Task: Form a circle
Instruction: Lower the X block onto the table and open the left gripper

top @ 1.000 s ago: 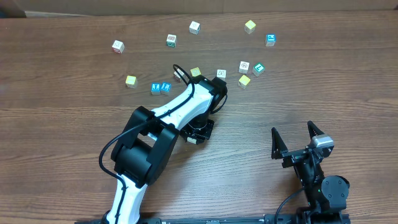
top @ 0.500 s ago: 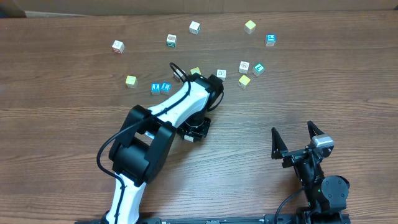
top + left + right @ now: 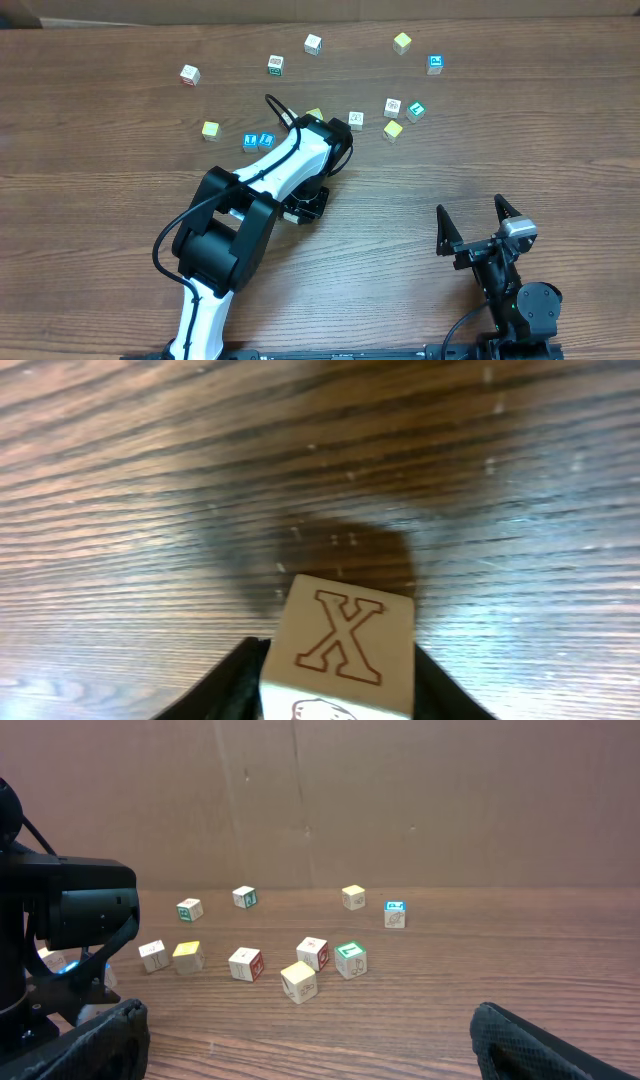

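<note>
Circle (image 3: 392, 106) is only a loose cluster, upper middle. My left hand (image 3: 340, 682) has slid leftward, clamped on an X cube (image 3: 343, 632) not yet placed. Right hand (image 3: 478, 222) is apart.

The table (image 3: 520, 120) is showing a brown wood grain with a dull, finely streaked finish. The X cube (image 3: 345, 645) is looking like pale, smooth wood, and its red letter is lying flat on a matt face. My left fingers (image 3: 235, 680) beside it are looking black and matt. My left arm (image 3: 290, 165) is shining as glossy white plastic. My right pincer (image 3: 470, 207) is appearing black and matt. The wall (image 3: 400, 800) behind is looking like plain brown cardboard.
</note>
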You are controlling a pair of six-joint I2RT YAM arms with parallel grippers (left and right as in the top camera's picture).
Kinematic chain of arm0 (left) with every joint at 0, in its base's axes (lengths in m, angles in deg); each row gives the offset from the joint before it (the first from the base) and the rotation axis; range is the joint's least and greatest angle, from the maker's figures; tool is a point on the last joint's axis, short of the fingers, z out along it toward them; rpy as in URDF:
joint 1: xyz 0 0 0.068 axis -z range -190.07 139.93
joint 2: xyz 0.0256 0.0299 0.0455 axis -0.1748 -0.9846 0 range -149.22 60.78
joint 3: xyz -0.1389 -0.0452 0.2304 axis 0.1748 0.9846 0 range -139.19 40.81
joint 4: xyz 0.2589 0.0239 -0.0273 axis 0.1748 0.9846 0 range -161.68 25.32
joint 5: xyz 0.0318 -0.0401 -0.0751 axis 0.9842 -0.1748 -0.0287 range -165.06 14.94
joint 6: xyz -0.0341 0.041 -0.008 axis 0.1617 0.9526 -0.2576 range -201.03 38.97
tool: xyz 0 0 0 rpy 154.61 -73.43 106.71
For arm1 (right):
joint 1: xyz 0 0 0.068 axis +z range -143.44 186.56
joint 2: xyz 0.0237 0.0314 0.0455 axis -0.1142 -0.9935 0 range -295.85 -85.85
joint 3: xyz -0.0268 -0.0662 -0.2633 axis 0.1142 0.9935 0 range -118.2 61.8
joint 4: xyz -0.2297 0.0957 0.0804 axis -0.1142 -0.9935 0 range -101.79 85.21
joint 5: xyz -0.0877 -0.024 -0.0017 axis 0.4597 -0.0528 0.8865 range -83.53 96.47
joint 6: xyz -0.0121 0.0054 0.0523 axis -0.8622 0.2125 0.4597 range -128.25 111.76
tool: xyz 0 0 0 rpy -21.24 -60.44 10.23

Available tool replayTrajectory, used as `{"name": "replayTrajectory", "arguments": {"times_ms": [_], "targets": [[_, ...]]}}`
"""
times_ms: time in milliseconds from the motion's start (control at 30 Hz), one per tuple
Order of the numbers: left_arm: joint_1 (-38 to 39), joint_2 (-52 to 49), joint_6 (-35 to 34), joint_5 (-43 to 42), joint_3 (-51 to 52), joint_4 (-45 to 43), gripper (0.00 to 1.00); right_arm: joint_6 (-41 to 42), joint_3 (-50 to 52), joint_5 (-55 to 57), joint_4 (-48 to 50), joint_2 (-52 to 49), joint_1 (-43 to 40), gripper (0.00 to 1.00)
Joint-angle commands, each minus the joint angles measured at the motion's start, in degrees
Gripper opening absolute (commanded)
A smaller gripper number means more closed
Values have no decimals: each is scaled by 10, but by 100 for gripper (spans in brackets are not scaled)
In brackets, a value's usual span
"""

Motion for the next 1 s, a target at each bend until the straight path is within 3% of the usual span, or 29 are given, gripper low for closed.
{"name": "replayTrajectory", "arguments": {"times_ms": [0, 67, 133, 300, 500, 567, 667, 767, 800, 833, 900, 967], "targets": [[-3, 0, 14, 26, 0, 1, 45, 2, 6, 3, 3, 4, -1, 100], [-3, 0, 14, 26, 0, 1, 46, 2, 6, 3, 3, 4, -1, 100], [-3, 0, 14, 26, 0, -1, 39, 2, 6, 3, 3, 4, -1, 100], [-2, 0, 13, 21, 0, -5, 33, 2, 6, 3, 3, 4, -1, 100], [-2, 0, 13, 21, 0, 2, 33, 2, 6, 3, 3, 4, -1, 100], [-2, 0, 13, 21, 0, 6, 36, 2, 6, 3, 3, 4, -1, 100], [-2, 0, 14, 16, 0, 6, 58, 2, 6, 3, 3, 4, -1, 100], [-2, 0, 14, -1, 0, 3, 63, 2, 6, 3, 3, 4, -1, 100], [-2, 0, 14, -4, 0, 3, 61, 2, 6, 3, 3, 4, -1, 100], [-2, 0, 14, -5, 0, 4, 50, 2, 6, 3, 3, 4, -1, 100], [-2, 0, 14, -4, 0, 4, 40, 2, 6, 3, 3, 4, -1, 100], [-2, 0, 14, -4, 0, 6, 37, 2, 6, 3, 3, 4, -1, 100]]}}
